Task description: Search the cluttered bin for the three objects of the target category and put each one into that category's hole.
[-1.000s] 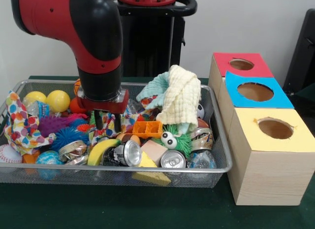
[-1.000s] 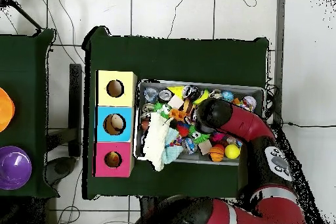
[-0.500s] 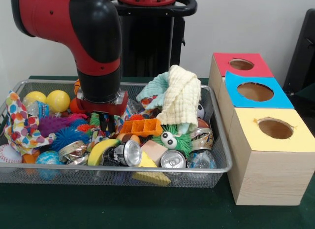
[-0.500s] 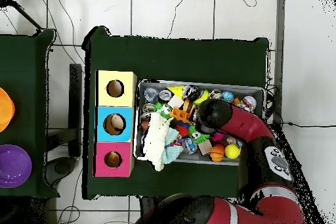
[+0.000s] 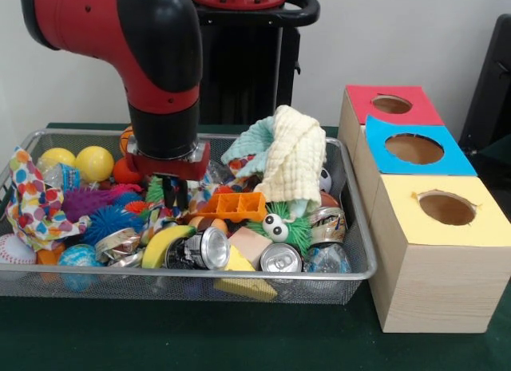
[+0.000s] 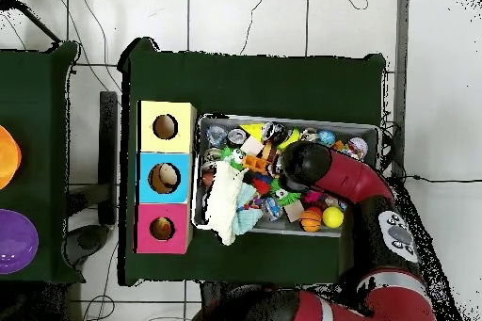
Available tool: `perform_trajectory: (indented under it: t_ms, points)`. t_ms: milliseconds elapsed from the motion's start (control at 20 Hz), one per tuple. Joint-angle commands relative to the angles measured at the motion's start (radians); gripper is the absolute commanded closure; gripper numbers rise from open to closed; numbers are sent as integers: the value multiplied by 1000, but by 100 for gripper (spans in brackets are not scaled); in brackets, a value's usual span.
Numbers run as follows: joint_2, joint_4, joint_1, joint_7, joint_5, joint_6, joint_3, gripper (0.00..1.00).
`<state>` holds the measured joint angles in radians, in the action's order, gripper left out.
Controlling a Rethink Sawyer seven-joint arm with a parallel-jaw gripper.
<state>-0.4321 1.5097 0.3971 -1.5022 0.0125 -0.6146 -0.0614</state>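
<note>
Pincer (image 5: 169,197) raised slightly | arm vertical over bin (image 5: 351,227) | fingers pressed together, among toys

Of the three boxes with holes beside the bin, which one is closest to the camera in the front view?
The yellow-topped box. It is at the front of the row; the blue-topped box is behind it in the middle and the red-topped box is farthest back.

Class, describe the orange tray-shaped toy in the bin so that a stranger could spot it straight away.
Start at the wire mesh bin and find the pale yellow cloth heaped towards its back right. Just below it lies the orange tray-shaped toy, the only piece with a row of square compartments.
</note>
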Motion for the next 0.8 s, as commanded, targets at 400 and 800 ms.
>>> perform_trajectory:
  t_ms: [400, 800]
  points:
    - [-187, 108, -60, -167, -25, -195, -29, 100]
    - [-225, 137, -74, -185, -36, -211, -39, 100]
